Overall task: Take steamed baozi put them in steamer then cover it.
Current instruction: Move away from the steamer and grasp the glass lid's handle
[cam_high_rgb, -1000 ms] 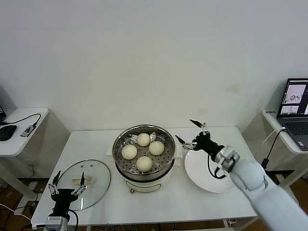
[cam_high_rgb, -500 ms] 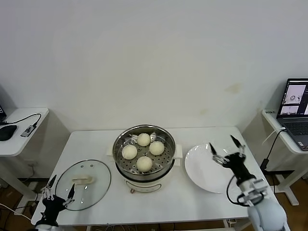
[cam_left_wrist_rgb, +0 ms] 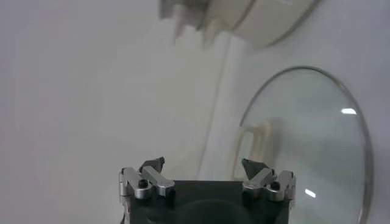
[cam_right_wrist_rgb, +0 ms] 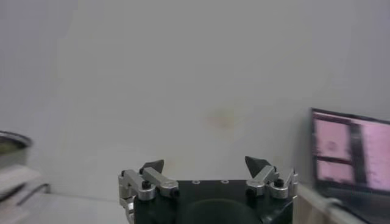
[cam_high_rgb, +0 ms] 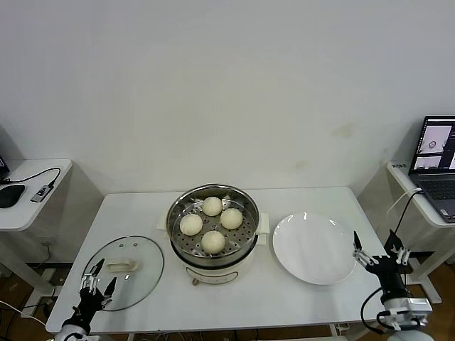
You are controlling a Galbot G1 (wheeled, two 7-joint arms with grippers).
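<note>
Nearest, the left gripper [cam_high_rgb: 94, 283] hangs spread and empty by the clear glass lid [cam_high_rgb: 124, 271]; the right gripper [cam_high_rgb: 380, 253], equally spread, sits beside the bare white plate [cam_high_rgb: 314, 249]. Beyond, four smooth baozi [cam_high_rgb: 212, 241] rest on the shiny steamer [cam_high_rgb: 213, 226]'s perforated tray. Only covering remains.

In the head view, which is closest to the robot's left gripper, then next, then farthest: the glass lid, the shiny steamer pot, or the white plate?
From the open left gripper, low at the table's left front corner:
1. Round clear glass lid with cream handle, right beside it on the left.
2. Round shiny steel steamer, in the middle, holding four cream-white baozi.
3. Flat white round plate, on the right.
</note>
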